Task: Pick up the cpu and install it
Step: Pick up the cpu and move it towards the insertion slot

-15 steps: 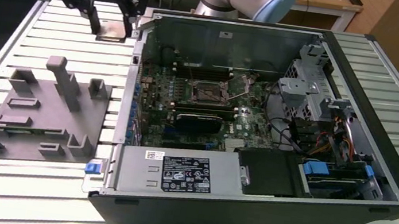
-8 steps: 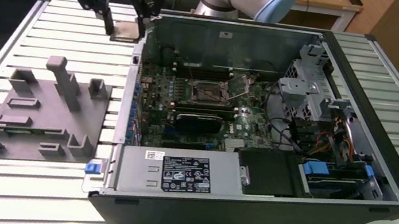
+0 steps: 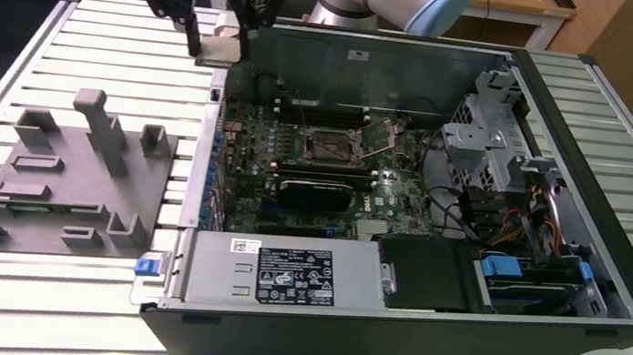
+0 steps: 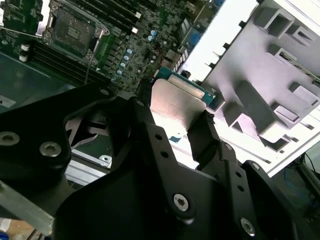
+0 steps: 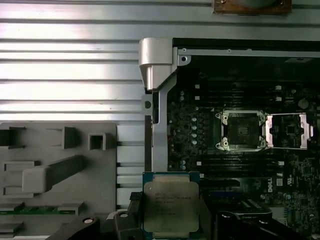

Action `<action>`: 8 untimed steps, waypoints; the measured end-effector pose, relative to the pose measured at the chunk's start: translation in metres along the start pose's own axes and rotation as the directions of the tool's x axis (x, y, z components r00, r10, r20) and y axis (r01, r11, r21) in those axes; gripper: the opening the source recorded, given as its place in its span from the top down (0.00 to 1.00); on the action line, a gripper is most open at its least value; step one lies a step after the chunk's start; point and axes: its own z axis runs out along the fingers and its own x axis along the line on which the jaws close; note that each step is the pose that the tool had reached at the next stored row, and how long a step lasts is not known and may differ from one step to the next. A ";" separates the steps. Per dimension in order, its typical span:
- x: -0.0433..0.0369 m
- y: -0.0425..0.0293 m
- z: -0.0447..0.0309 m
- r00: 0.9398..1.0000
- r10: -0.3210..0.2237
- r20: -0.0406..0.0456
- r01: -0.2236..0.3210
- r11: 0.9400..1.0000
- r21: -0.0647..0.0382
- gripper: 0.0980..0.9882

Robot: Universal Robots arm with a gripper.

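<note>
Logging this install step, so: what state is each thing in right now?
cpu: gripped, held in the air
tool: shut on the cpu
cpu socket: empty, retention plate flipped open
computer case: on its side, panel off

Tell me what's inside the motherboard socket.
The socket is empty: dark contact bed bare, load plate flipped open beside it, nothing covering it. The gripper holds the cpu away from it.
</note>
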 end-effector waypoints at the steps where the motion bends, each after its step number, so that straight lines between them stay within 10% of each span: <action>1: -0.0017 0.0002 0.0001 1.000 0.000 0.000 0.000 1.000 0.000 0.51; 8: -0.0124 0.0020 0.0012 1.000 0.000 0.000 0.000 1.000 0.000 0.51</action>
